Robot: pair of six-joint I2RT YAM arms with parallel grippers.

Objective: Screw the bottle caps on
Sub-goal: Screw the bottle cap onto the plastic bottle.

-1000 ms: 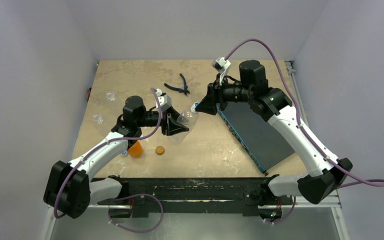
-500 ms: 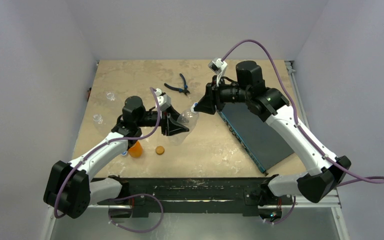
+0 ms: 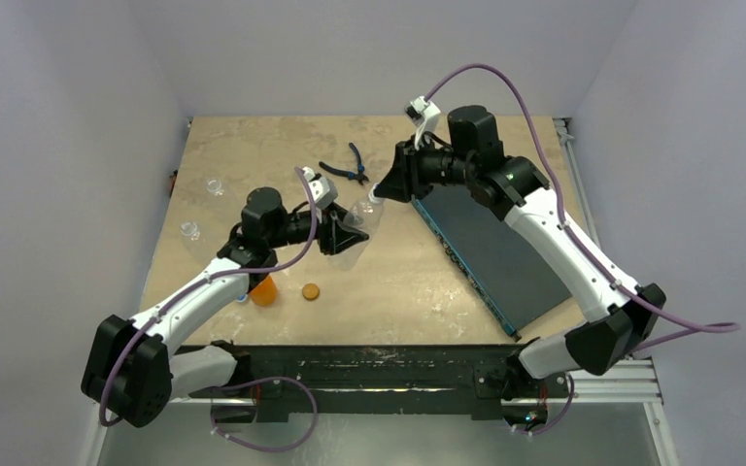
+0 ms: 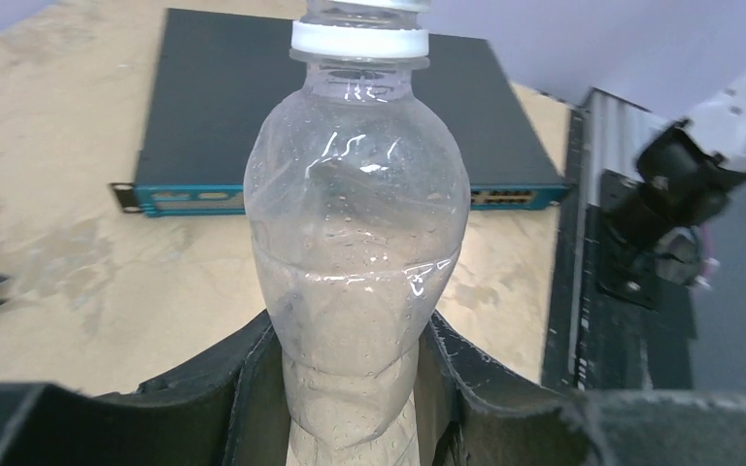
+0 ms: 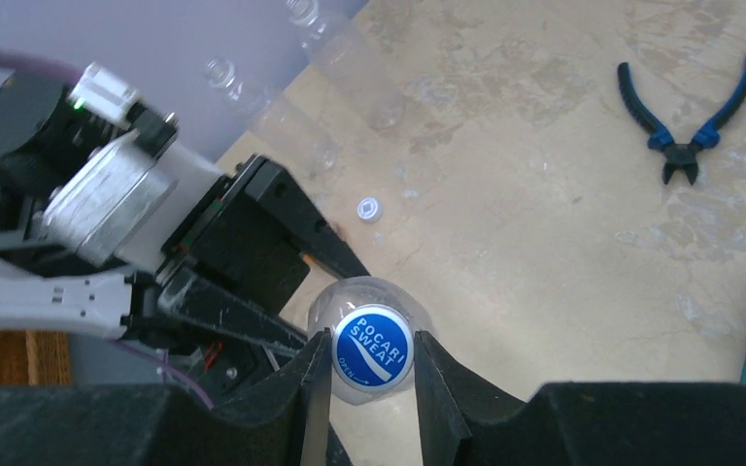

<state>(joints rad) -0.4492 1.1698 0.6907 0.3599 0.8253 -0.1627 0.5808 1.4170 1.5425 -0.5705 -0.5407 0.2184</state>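
Blue cap (image 5: 373, 351) w/ white lettering, clear bottle (image 4: 355, 262), orange bottle (image 3: 264, 289), blue-handled pliers (image 5: 681, 155).

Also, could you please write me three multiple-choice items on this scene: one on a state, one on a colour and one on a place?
1. The clear bottle is: A lying loose; B gripped round its body by the left gripper; C standing upright alone.
2. The screw cap between the right gripper's fingers is: A orange; B blue; C green.
3. The orange-brown cap lies: A beside the orange bottle; B in the left gripper; C on the clear bottle's neck.

Answers:
1 B, since the left wrist view shows both fingers pressing its body.
2 B, since the right wrist view shows a blue top with white lettering.
3 A, since both sit on the table near the left arm.
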